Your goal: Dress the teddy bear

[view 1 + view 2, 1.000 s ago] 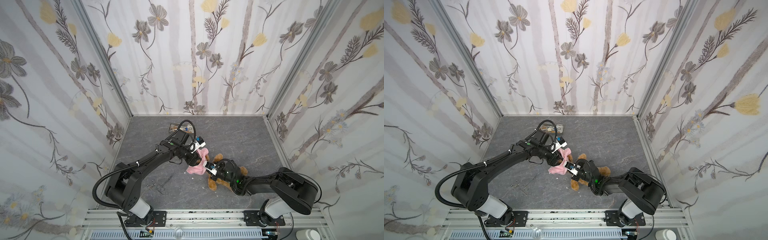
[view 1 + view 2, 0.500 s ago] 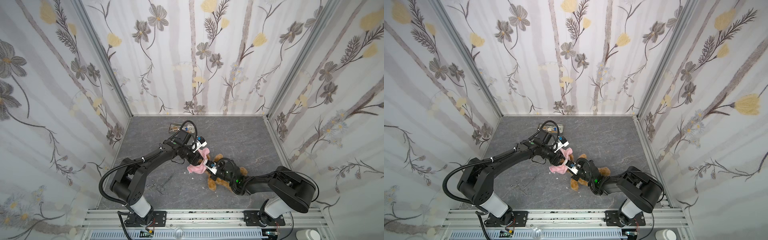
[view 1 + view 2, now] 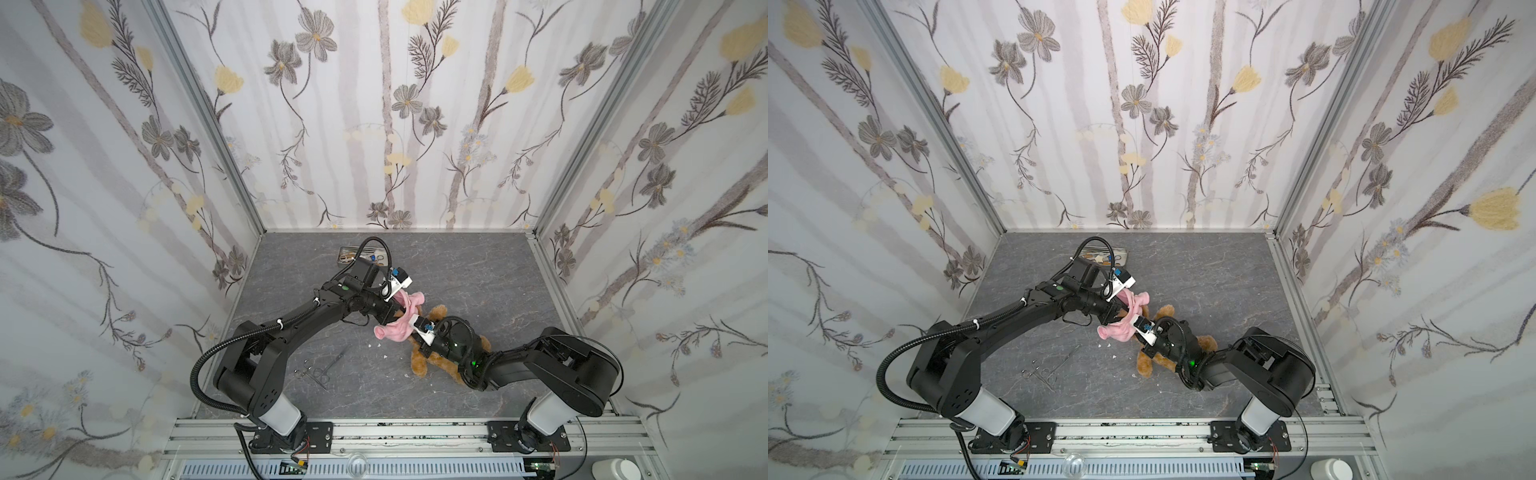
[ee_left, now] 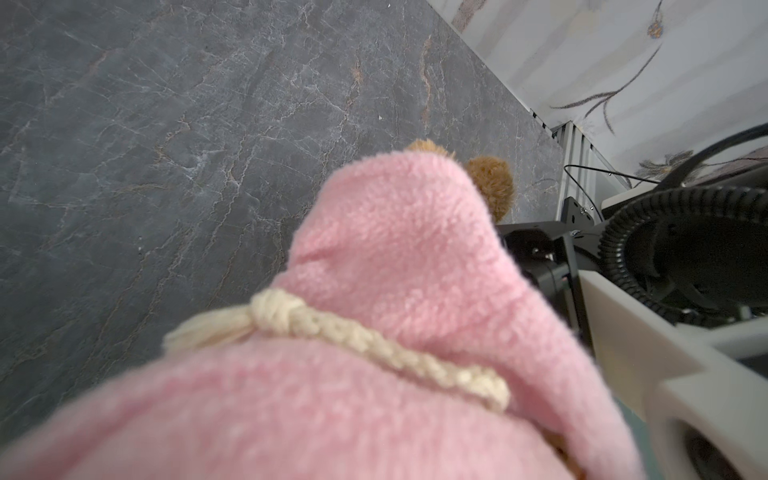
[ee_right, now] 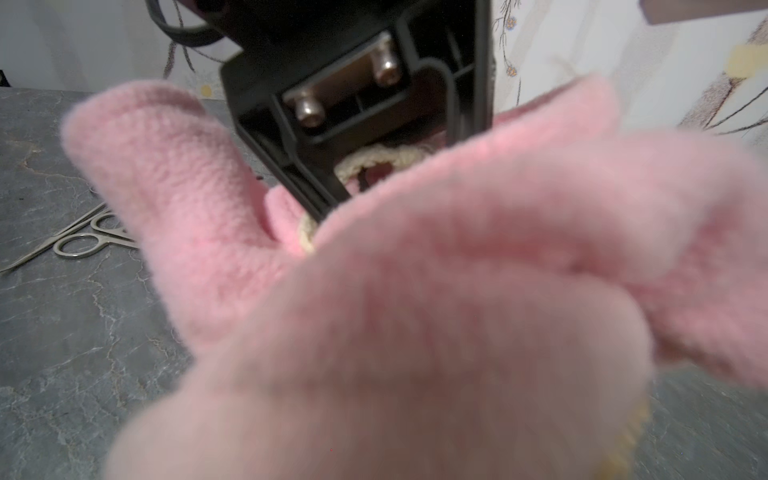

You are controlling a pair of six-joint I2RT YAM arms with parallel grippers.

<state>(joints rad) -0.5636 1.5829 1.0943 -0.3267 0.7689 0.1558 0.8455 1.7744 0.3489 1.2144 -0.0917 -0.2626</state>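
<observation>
Fitting step: left fingers (image 5: 305, 191) clench the pink shirt (image 3: 397, 330) at the teddy bear (image 3: 417, 363), right fingers' state hidden in fabric; next probably needs the opening stretched over its head.

Robot test booth: flowered wall panels (image 3: 374, 124), aluminium frame (image 3: 415, 432), grey tabletop (image 3: 478, 270)

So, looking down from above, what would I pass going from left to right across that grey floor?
In a top view: left arm's base → metal scissors-like tools → pink garment → teddy bear → right arm's base. The small tray at the back overlaps its neighbours, so it is left out.
</observation>
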